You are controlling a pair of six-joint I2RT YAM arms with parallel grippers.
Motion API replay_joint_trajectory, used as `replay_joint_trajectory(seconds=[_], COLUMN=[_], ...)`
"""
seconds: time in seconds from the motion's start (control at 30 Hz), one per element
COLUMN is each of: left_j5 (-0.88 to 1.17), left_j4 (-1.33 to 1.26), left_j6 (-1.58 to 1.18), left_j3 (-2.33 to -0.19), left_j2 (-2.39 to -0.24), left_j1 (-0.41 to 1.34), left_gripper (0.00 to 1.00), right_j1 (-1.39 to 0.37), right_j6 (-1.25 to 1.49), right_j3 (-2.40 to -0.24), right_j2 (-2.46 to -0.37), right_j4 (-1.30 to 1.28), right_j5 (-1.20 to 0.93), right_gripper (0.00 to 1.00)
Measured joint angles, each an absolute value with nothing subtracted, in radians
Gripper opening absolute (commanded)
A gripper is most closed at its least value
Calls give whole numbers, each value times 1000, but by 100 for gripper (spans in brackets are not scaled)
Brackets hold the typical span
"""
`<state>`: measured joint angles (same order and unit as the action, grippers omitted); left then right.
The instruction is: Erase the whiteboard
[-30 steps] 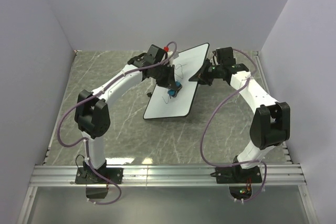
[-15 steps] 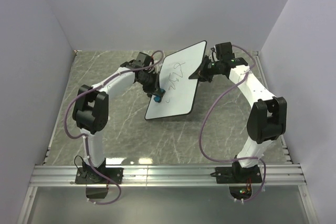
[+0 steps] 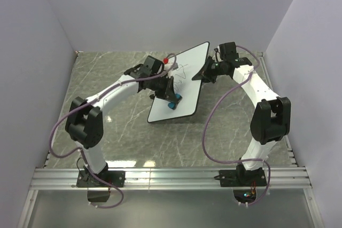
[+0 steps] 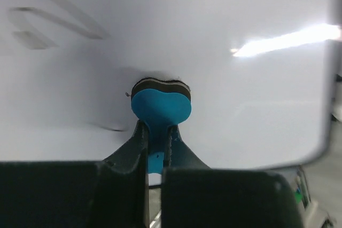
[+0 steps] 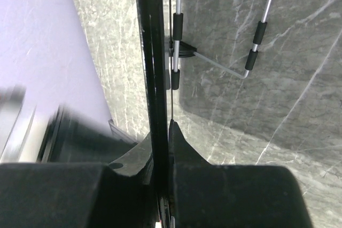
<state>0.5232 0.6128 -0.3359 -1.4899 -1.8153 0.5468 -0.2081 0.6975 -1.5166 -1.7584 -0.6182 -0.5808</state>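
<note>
The whiteboard [image 3: 187, 92] stands tilted on the marble table, with thin dark scribbles [image 3: 182, 70] near its upper middle. My right gripper [image 3: 206, 75] is shut on its right rim, which shows as a black edge [image 5: 155, 52] running between the jaws of that gripper [image 5: 163, 132]. My left gripper [image 3: 169, 99] is shut on a blue eraser [image 3: 172, 103] and presses it against the board's lower middle. In the left wrist view the eraser [image 4: 160, 106] sits flat on the white surface [image 4: 240, 14], pinched by the gripper [image 4: 156, 138]. A faint dark mark [image 4: 113, 128] lies just left of it.
A wire stand [image 5: 214, 60] with black sleeves shows behind the board on the marble table [image 3: 107, 78]. Lavender walls close in the left, back and right. An aluminium rail [image 3: 171, 177] runs along the near edge at the arm bases.
The left gripper has swept the eraser from the board's left edge back right and slightly down. Fewer scribbles show now. The right gripper kept its hold on the rim.
</note>
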Motion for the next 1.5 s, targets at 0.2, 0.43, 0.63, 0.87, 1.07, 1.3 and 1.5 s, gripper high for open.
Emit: replay_joint_trajectory(seconds=[0.2, 0.43, 0.63, 0.87, 1.07, 1.3, 1.5], left_j5=[660, 650, 543, 503, 473, 537, 608], left_j4=[542, 570, 660, 656, 608, 519, 493], left_j6=[-370, -409, -380, -383, -363, -360, -365], left_j3=[-1446, -1558, -1847, -1860, -1786, -1423, -1221], left_j2=[-1722, -1889, -2140, -2193, -2133, -1792, -1623], left_j1=[622, 533, 440, 392, 419, 539, 585], left_gripper=[0, 0, 0, 0, 0, 0, 0], right_j1=[-208, -207, -196, -194, -193, -185, -183], right_j6=[696, 662, 702, 720, 718, 701, 689], right_j3=[-1527, -1525, -1509, -1498, -1499, -1502, -1502], right_j2=[-1765, -1765, -1762, -1755, -1755, -1755, -1755], right_j4=[-623, -616, -616, -612, -619, -627, -625], right_j5=[-584, -584, -585, -587, -592, -612, -622], right_gripper=[0, 0, 0, 0, 0, 0, 0])
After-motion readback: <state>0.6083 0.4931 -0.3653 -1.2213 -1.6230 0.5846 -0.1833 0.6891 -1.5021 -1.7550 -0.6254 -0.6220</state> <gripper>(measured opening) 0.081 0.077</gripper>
